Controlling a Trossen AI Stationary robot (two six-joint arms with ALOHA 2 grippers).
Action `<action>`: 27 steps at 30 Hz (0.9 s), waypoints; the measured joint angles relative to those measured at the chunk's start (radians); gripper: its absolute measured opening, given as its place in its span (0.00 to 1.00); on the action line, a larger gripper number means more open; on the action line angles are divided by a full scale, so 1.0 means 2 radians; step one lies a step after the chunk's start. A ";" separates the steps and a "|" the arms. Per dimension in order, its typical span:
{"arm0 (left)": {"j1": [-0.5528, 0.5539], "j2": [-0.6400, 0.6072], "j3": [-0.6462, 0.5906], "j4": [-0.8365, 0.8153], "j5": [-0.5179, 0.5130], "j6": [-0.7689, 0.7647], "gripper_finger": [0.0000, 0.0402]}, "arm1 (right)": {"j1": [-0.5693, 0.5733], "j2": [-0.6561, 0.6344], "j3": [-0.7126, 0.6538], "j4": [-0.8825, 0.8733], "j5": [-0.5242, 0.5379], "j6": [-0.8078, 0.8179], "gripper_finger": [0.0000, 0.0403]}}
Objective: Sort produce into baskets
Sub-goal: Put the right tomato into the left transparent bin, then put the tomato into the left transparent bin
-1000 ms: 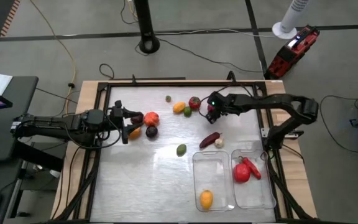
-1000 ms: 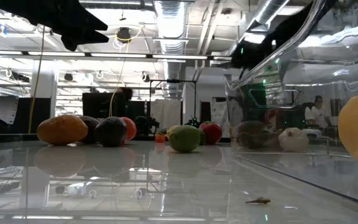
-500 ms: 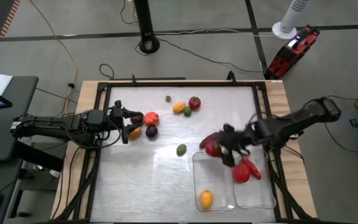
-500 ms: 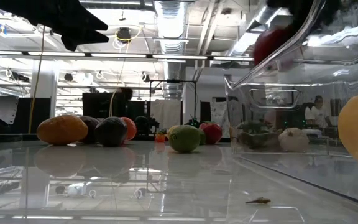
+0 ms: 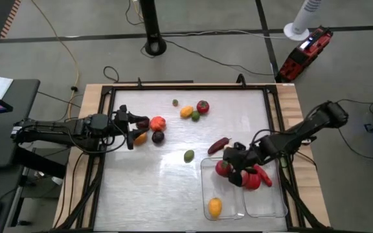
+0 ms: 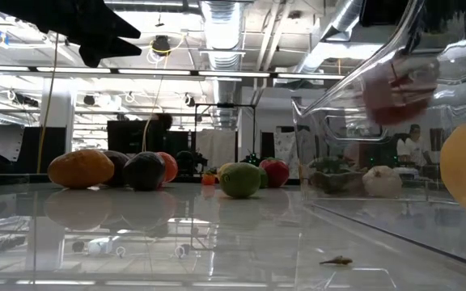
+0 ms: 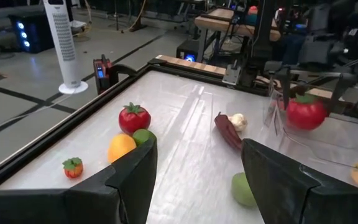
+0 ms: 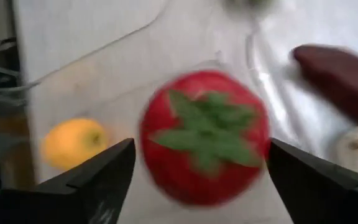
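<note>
Left arm: I am seeing the left gripper point(image 5: 132, 129) waiting at the table's left side, fingers spread apart and gripping nothing, just beside a small cluster of produce.
Cluster by the left gripper: a red-orange fruit point(image 5: 157, 122), a dark purple fruit point(image 5: 158, 136) and an orange piece point(image 5: 140, 137) are lying close together.
Far middle of the table: a tiny piece point(image 5: 175, 102), an orange fruit point(image 5: 186, 112), a small green piece point(image 5: 195, 116) and a red tomato point(image 5: 203, 107) are sitting there; the last three are bunched.
Centre: a green fruit point(image 5: 188, 155) is lying alone, near the baskets.
Dark red pepper point(image 5: 217, 145): lying just outside the left basket point(image 5: 206, 194).
Left basket: a yellow fruit point(image 5: 215, 207) is resting inside; a red tomato with a green top point(image 8: 204, 134) is sitting between the right gripper's parted fingers, and I cannot tell whether they are touching it.
Right arm: I am watching the right gripper point(image 5: 234, 169) hanging open over the left basket.
Right basket point(image 5: 274, 204): red produce point(image 5: 256, 177) is lying inside.
</note>
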 joint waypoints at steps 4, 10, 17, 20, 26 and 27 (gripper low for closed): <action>0.000 0.000 0.000 0.000 0.000 0.000 0.55 | -0.020 -0.005 0.022 -0.007 -0.030 -0.008 0.97; 0.000 0.000 0.000 0.000 0.000 0.001 0.55 | -0.081 -0.004 0.048 -0.006 0.032 -0.087 0.92; 0.000 0.000 0.000 0.009 -0.001 0.007 0.55 | -0.204 0.040 0.051 0.039 0.113 -0.186 0.91; 0.000 0.000 0.000 0.008 -0.001 0.007 0.55 | -0.248 0.083 0.052 0.105 0.125 -0.226 0.91; 0.000 0.000 0.000 0.004 -0.001 0.009 0.55 | -0.320 0.169 0.051 0.209 0.126 -0.284 0.91; 0.000 0.000 0.000 0.002 -0.001 0.010 0.55 | -0.331 0.178 0.051 0.218 0.126 -0.289 0.91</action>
